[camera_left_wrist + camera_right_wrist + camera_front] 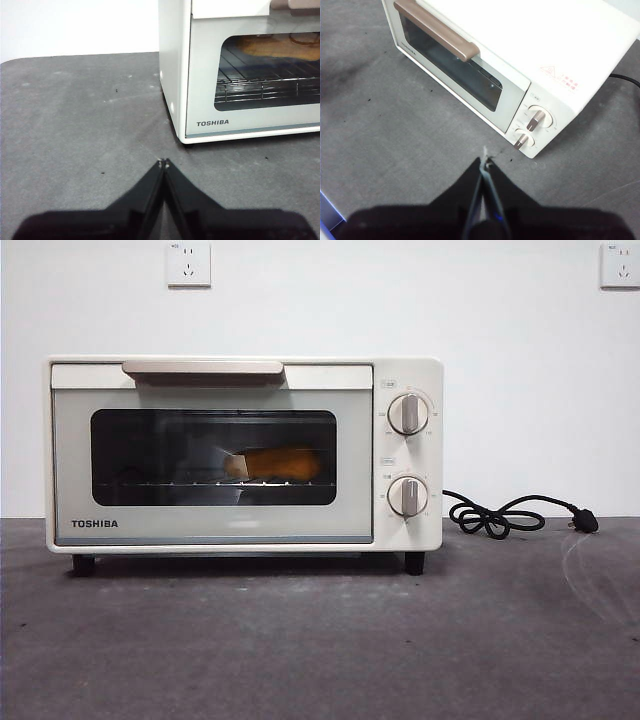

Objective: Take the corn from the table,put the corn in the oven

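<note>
Corn point(275, 464) lies behind the oven point(410, 535) door, centre frame; both tools point(163, 162) point(484, 162) clenched, empty; we judge retreat clear of the tabletop point(300, 640).

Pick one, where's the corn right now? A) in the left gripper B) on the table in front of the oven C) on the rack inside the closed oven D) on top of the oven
C: the corn shows through the dark window of the oven, lying on the wire rack with the door shut.
</note>
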You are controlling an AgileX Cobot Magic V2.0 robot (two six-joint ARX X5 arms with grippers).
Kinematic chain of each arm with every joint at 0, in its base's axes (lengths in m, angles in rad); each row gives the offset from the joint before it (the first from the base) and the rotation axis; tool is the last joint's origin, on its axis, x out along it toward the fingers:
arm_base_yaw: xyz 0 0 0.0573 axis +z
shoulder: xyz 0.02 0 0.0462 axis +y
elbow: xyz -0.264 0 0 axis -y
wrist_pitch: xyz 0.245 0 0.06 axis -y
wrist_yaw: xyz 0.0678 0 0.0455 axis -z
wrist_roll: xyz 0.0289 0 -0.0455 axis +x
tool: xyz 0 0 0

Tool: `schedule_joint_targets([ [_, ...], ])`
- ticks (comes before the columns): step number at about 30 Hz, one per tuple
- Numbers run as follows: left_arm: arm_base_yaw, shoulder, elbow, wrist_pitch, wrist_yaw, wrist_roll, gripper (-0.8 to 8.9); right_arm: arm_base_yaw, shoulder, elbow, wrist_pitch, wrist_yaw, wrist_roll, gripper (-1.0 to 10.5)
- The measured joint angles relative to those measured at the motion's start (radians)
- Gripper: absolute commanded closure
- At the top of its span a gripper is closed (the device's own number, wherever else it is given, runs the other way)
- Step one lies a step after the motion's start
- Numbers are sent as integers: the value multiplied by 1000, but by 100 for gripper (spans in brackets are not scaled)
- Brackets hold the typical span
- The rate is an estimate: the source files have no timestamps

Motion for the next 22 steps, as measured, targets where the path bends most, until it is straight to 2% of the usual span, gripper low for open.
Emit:
schedule_joint_targets([
  [3,0,0,0,0,0,0,817,0,0,0,0,8,-6,958],
  [6,0,0,0,0,0,0,817,-13,0,0,2,80,-42,958],
  [8,0,0,0,0,0,0,817,-48,-1,-2,36,128,-60,958],
  [10,0,0,0,0,0,0,817,-114,-3,-19,129,134,-60,958],
  [12,0,0,0,0,0,0,817,-205,-8,-53,240,109,-45,958],
  [17,0,0,0,0,0,0,817,-481,-35,-231,485,-62,37,958],
  [22,0,0,0,0,0,0,817,-680,-130,-485,640,-88,111,958],
])
